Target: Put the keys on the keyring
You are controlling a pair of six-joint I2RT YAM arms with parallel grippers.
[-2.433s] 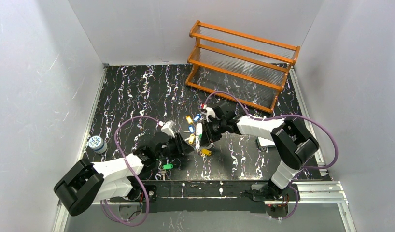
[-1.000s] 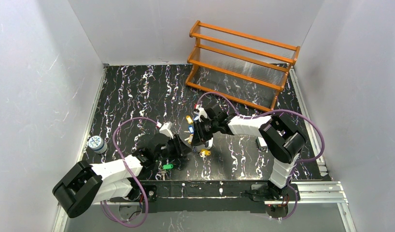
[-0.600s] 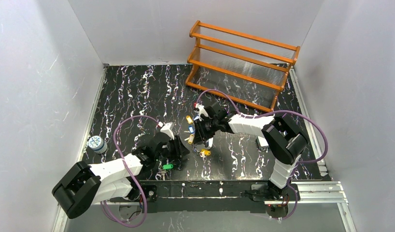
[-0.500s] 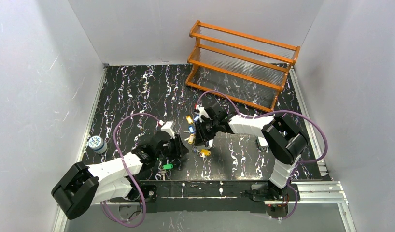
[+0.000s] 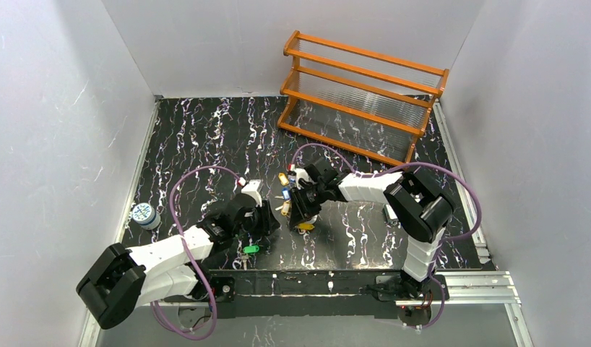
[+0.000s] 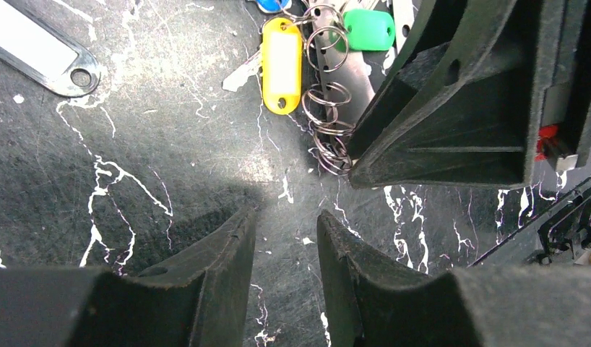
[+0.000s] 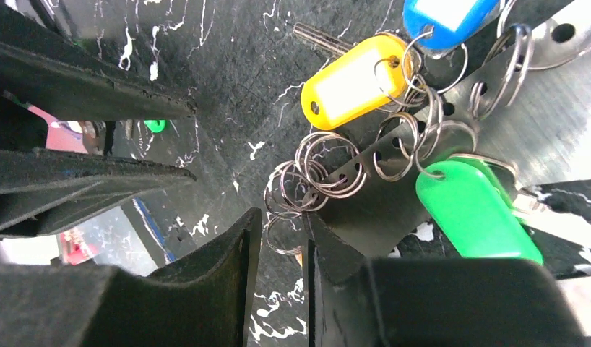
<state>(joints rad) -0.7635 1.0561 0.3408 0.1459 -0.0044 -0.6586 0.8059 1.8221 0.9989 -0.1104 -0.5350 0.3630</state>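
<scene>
The keyring (image 7: 459,108) is a pale silvery strip with holes, lying on the table with several small split rings (image 7: 314,177) on it. Yellow (image 7: 354,79), blue (image 7: 441,14) and green (image 7: 477,210) tagged keys hang from it. My right gripper (image 7: 278,224) stands at the strip's end, jaws a narrow gap apart, one small ring lying in the gap. My left gripper (image 6: 285,217) is open and empty just short of the rings (image 6: 329,137), facing the right fingers (image 6: 451,123). A loose green key (image 5: 251,249) lies near the front edge.
An orange wooden rack (image 5: 361,97) stands at the back right. A small blue-white can (image 5: 142,214) sits at the left edge. A dark tag (image 6: 40,54) lies on the table left of the keys. Grey walls enclose the table.
My right gripper has moved left and down towards the table with the key bunch. My left gripper has drawn slightly left, away from it.
</scene>
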